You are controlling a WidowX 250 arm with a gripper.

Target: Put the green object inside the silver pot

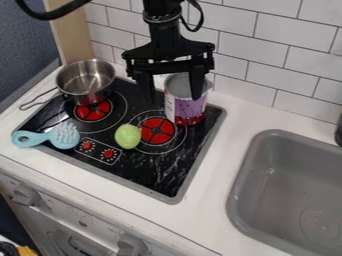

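Green and egg-shaped, the object [128,136] sits on the black cooktop [157,172], lower than the gripper [173,98] and nearer me, so picking it up and dropping it in the silver saucepan [88,81], off to the gripper's left as I look, both remain. The arm [163,31] hangs down by the purple-labelled can [187,109], fingers spread wide and gripping nothing.

Arm [163,27] in from top edge | gripper [173,98] pointing down | fingers [198,80] apart (widely, too)
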